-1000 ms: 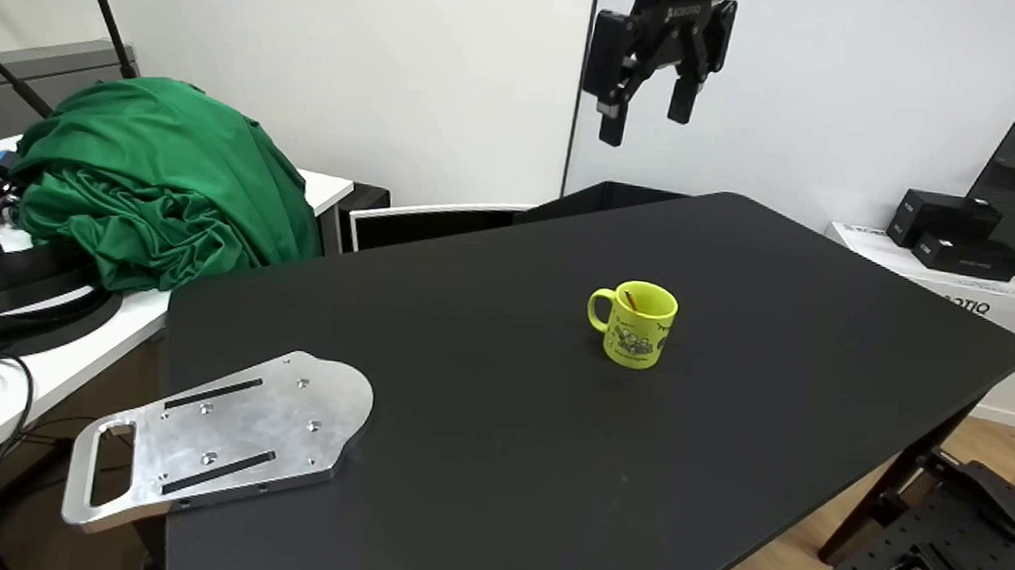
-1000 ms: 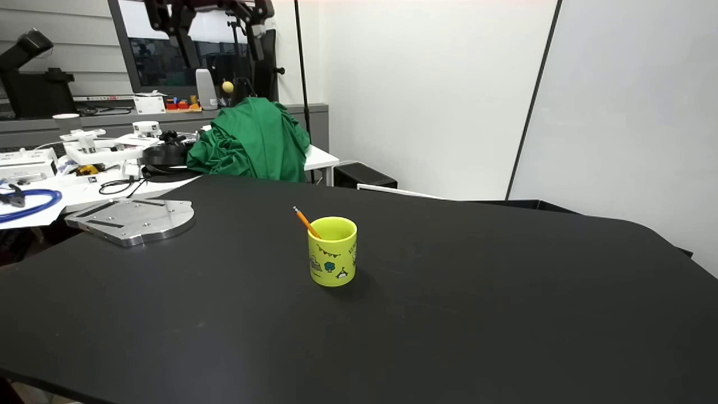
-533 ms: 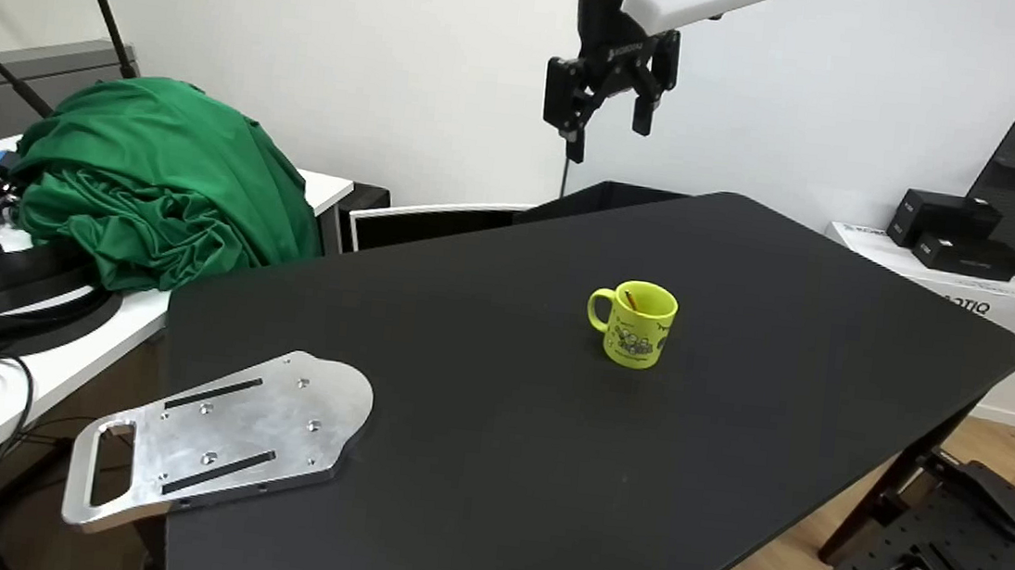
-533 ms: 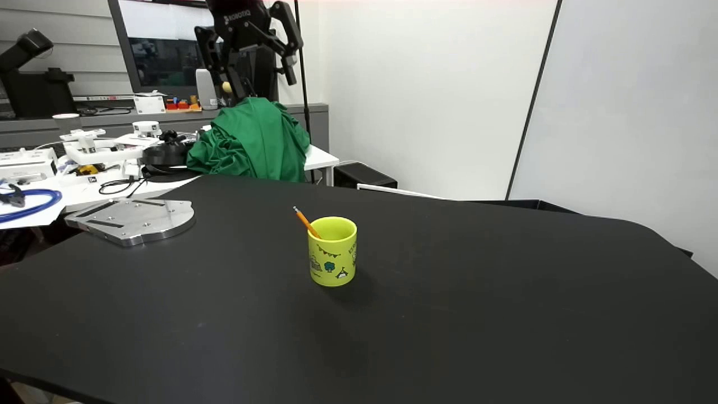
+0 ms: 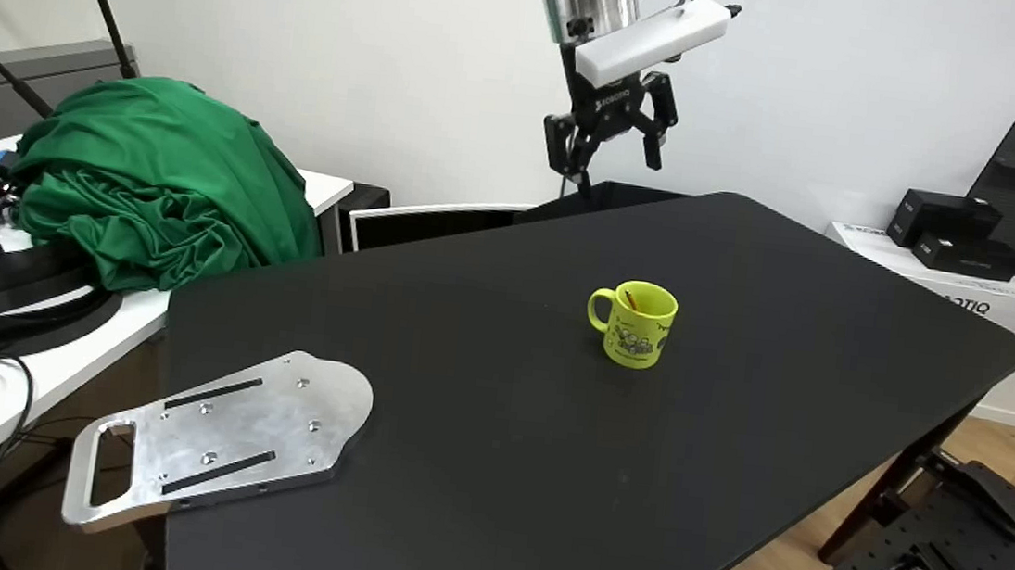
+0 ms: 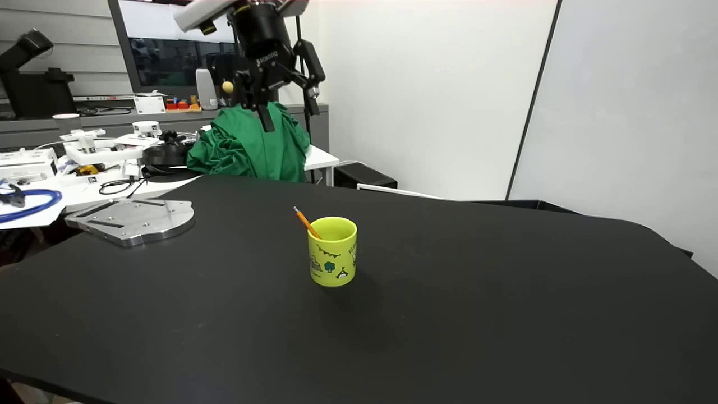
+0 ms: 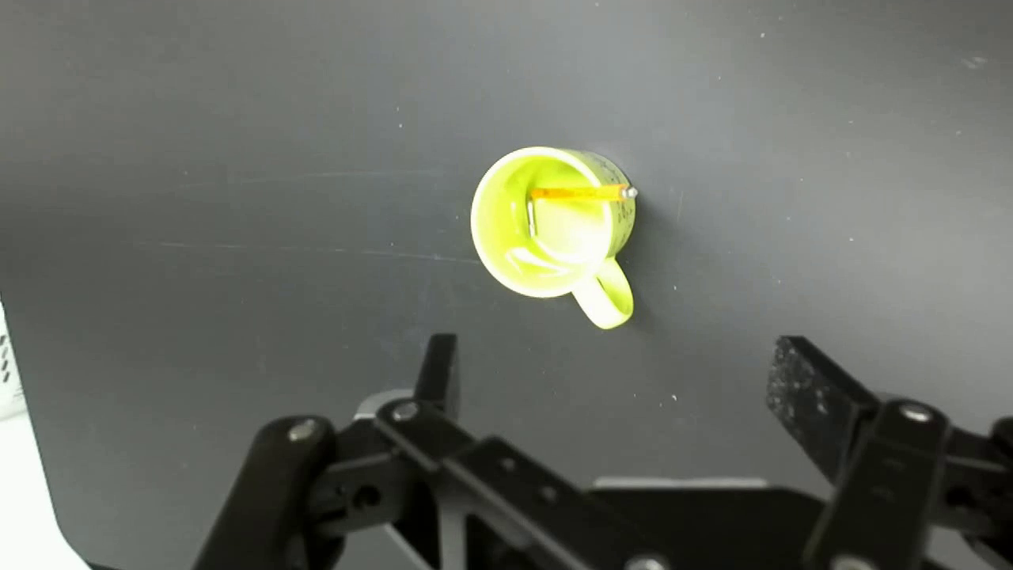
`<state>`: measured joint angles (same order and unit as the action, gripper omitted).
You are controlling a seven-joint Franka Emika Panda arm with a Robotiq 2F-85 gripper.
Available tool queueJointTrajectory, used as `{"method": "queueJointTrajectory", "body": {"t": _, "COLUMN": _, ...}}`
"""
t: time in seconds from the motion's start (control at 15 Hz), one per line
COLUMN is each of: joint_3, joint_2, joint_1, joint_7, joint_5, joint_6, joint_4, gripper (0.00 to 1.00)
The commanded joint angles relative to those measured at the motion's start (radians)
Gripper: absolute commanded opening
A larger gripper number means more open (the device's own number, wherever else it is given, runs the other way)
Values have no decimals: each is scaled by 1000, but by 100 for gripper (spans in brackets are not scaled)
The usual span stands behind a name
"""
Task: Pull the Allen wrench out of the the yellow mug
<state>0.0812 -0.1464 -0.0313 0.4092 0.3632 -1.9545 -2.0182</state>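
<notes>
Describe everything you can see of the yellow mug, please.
The yellow mug is glossy yellow-green, apparently ceramic, with one side handle and printed drawings, including a tree. It stands upright on the black table. The orange Allen wrench leans inside it, the silvery tip sticking out. The open gripper is apart from it.

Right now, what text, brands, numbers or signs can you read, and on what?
"ROBOTIQ": gripper, in both exterior views.
"OTIQ": white box front, start hidden.
Too small to read: print on mug, box top, black boxes.
Black marks, wrist view's left edge: unreadable.
</notes>
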Motion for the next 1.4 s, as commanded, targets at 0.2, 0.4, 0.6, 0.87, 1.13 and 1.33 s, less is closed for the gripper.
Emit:
{"method": "queueJointTrajectory", "body": {"t": 0.2, "joint_3": -62, "joint_2": -87, "joint_1": -2, "joint_7": -26, "joint_5": -83, "joint_6": -31, "joint_4": 11, "gripper": 100}}
{"method": "queueJointTrajectory", "body": {"t": 0.4, "joint_3": -80, "joint_2": -104, "joint_1": 3, "joint_7": -47, "joint_5": -123, "joint_6": -85, "joint_4": -17, "gripper": 100}}
{"method": "queueJointTrajectory", "body": {"t": 0.6, "joint_3": -94, "joint_2": -132, "joint_1": 8, "joint_7": -70, "joint_5": -172, "joint_6": -101, "joint_4": -27, "gripper": 100}}
{"method": "queueJointTrajectory", "body": {"t": 0.87, "joint_3": -114, "joint_2": -177, "joint_1": 13, "joint_7": -73, "joint_5": -223, "joint_6": -57, "joint_4": -23, "gripper": 100}}
{"method": "queueJointTrajectory", "body": {"t": 1.13, "joint_3": -133, "joint_2": -216, "joint_1": 28, "joint_7": -83, "joint_5": -269, "joint_6": -17, "joint_4": -17, "gripper": 100}}
{"method": "queueJointTrajectory", "body": {"t": 1.33, "joint_3": -146, "joint_2": -240, "joint_1": 39, "joint_7": -91, "joint_5": -292, "joint_6": 4, "joint_4": -15, "gripper": 100}}
